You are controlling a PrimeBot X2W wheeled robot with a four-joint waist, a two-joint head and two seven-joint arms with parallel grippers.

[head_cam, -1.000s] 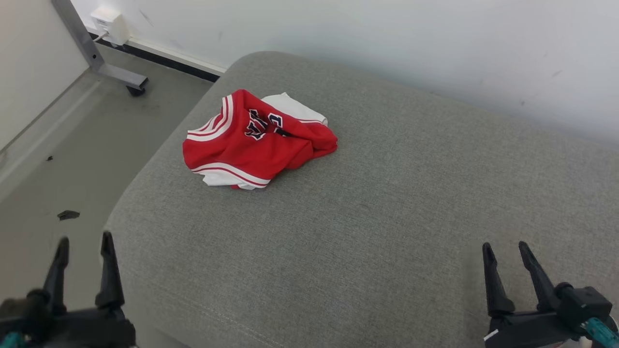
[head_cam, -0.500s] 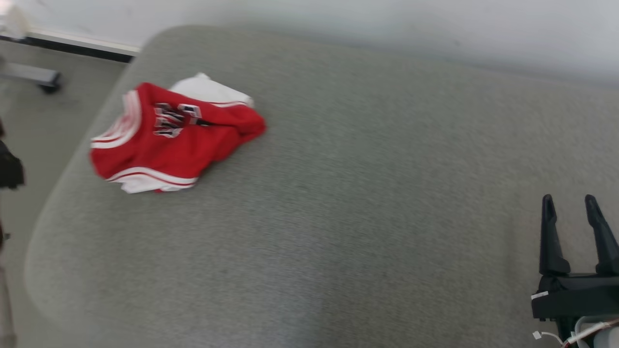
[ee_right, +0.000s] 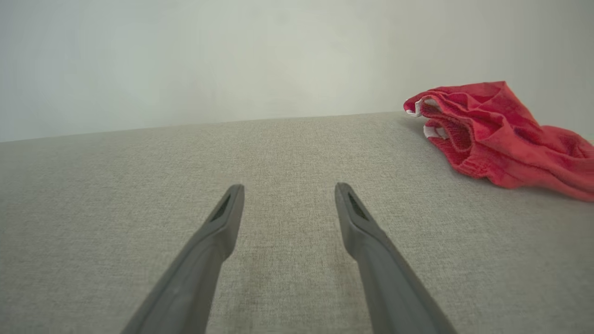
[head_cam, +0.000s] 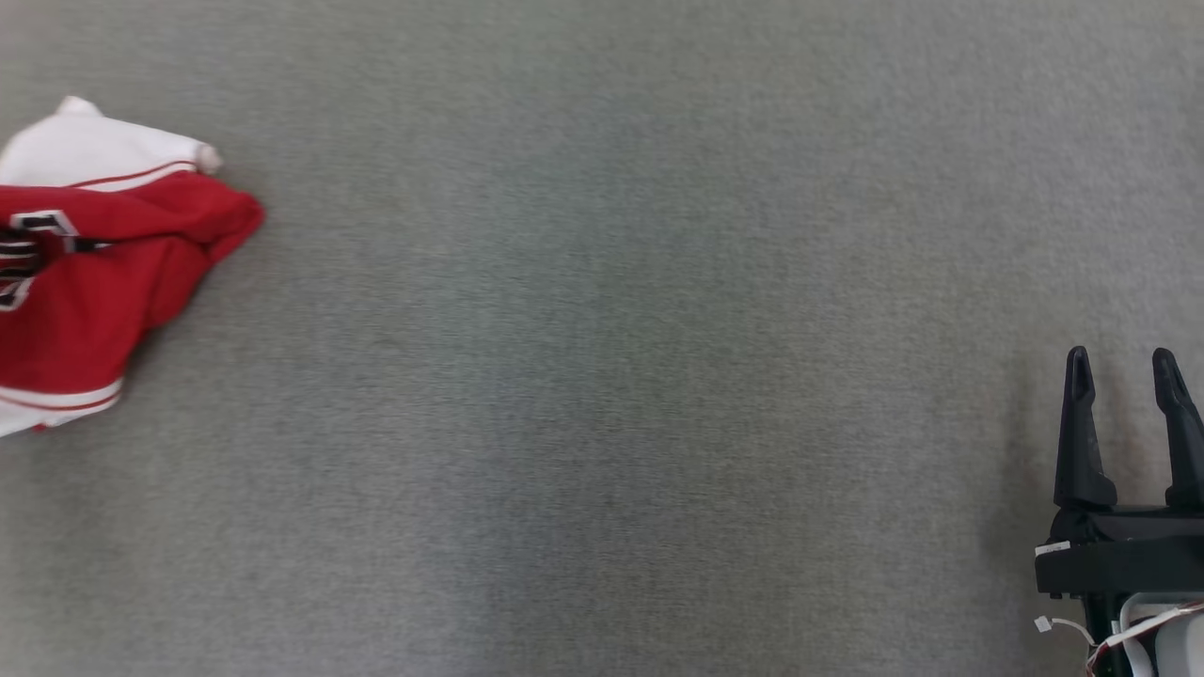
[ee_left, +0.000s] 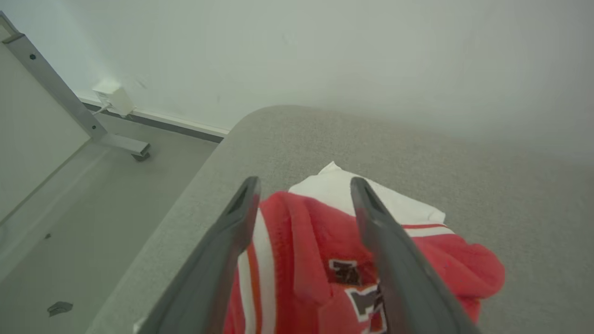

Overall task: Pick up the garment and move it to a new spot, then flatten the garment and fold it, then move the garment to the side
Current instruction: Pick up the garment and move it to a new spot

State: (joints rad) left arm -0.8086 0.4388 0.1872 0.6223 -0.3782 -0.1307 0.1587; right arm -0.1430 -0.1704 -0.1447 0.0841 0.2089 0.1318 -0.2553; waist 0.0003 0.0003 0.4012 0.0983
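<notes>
**Jersey not yet lifted; both claws released**

The left claw [ee_left: 305,182] is spread wide and holds nothing. In its wrist view the two dark fingers frame the garment [ee_left: 315,241], lined up over its bunched middle. Whether the tips touch the cloth cannot be told.

The right claw [head_cam: 1120,355] is also released and empty. It hovers low over bare grey upholstery, well apart from the garment.

The garment, a red jersey with white trim and dark lettering, lies crumpled near the left end of the grey cushion [head_cam: 611,376], close to its rounded corner, with the floor [ee_left: 69,222] beyond.

By my judgement the task is at its very start. The first pick-up is being set up, but no grip is made. Lifting, moving to a new spot, flattening, folding and setting aside all remain.
</notes>
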